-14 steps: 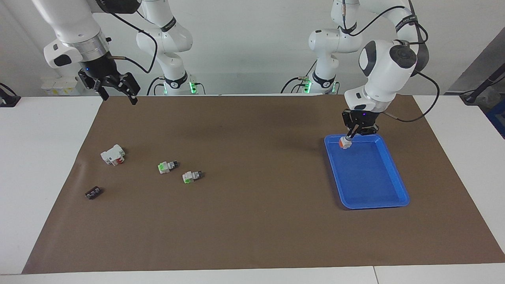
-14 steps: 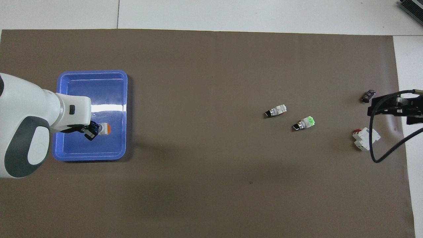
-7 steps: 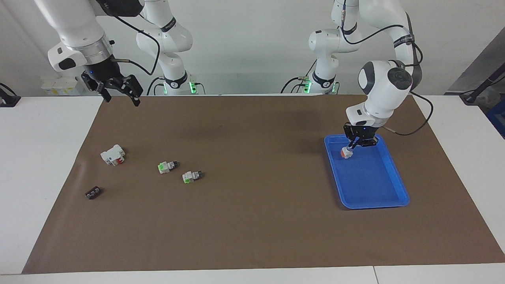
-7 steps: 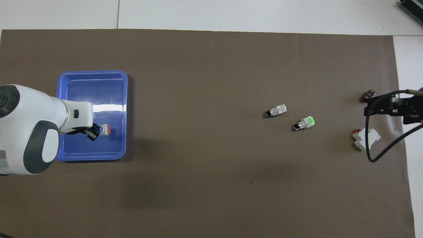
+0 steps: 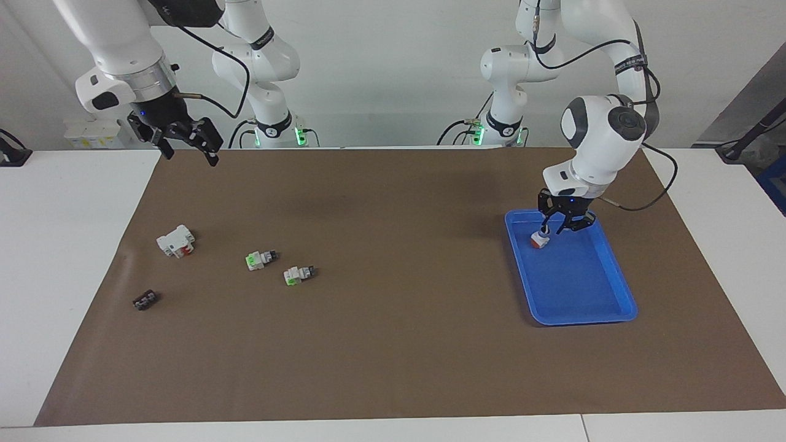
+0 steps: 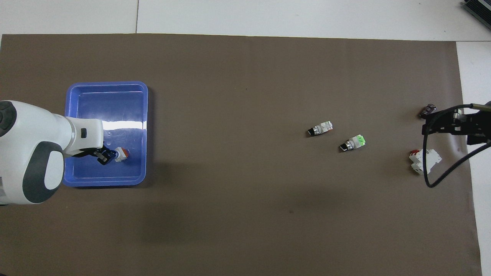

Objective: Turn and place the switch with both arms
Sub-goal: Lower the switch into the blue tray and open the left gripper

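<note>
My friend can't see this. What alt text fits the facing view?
The left pincer stands open over a blue tray, around the small orange-faced switch lying in it. The right pincer hangs open over the brown mat's corner, where four other small parts lie.

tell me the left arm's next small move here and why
Probably lift the left gripper straight up. The switch already sits in the blue tray, at the end nearer the robots, and the jaws look parted around it. The right gripper waits open.
</note>
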Tool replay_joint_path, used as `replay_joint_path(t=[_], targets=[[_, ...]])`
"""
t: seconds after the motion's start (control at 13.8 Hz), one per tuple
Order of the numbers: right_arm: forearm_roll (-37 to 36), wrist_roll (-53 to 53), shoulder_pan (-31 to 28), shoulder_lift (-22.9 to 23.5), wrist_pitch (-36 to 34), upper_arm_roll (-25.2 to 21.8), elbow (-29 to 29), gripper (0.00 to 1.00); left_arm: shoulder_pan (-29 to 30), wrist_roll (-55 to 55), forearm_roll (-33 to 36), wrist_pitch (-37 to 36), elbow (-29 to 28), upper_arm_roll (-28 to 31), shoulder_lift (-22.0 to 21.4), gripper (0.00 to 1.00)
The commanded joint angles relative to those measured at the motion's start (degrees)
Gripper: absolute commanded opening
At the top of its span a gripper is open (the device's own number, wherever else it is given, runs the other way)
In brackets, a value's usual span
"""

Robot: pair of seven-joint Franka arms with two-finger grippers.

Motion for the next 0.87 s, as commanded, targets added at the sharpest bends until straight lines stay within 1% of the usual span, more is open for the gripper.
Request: replay_joint_path(t=[0.0, 0.07, 0.22, 0.29, 0.36, 0.51, 0.65, 0.8], targets=[[-0.6, 0.8, -0.1, -0.4, -0.1, 0.1, -0.6, 1.0, 0.3, -4.9, 0.8, -2.3, -0.5, 0.4, -4.0, 1.0], [-0.6, 0.8, 0.0, -0.5, -0.2, 0.1, -0.6, 1.0, 0.2, -7.2, 0.8, -4.4, -0.5, 0.4, -5.7, 1.0], [-0.6, 0.9, 0.0, -0.5, -0.2, 0.1, -0.5, 1.0, -0.2, -16.4, 0.8, -6.4, -0.4, 1.0, -8.8, 1.0], [-0.6, 0.9, 0.0, -0.7, -0.1, 0.1, -0.5, 1.0, -0.9, -18.8, 0.9, -7.1, 1.0, 1.1, -9.2, 1.0], [-0.6, 0.9, 0.0, -0.8, -0.3, 0.1, -0.5, 1.0, -1.8, -20.4, 1.0, -10.1, 3.6, 1.1, -9.1, 1.0], [-0.6, 0.8, 0.1, -0.8, -0.3, 0.2, -0.5, 1.0, -2.2, -24.7, 1.1, -17.7, 11.8, 1.1, -7.6, 1.0], [-0.5, 0.8, -0.1, -0.8, -0.3, 0.1, -0.5, 1.0, -2.3, -30.3, 1.0, -22.8, 18.5, 1.0, -6.2, 1.0], [-0.5, 0.9, -0.4, -0.9, -0.3, 0.1, -0.5, 1.0, -2.5, -32.5, 1.0, -27.8, 26.8, 1.0, -3.6, 1.0]])
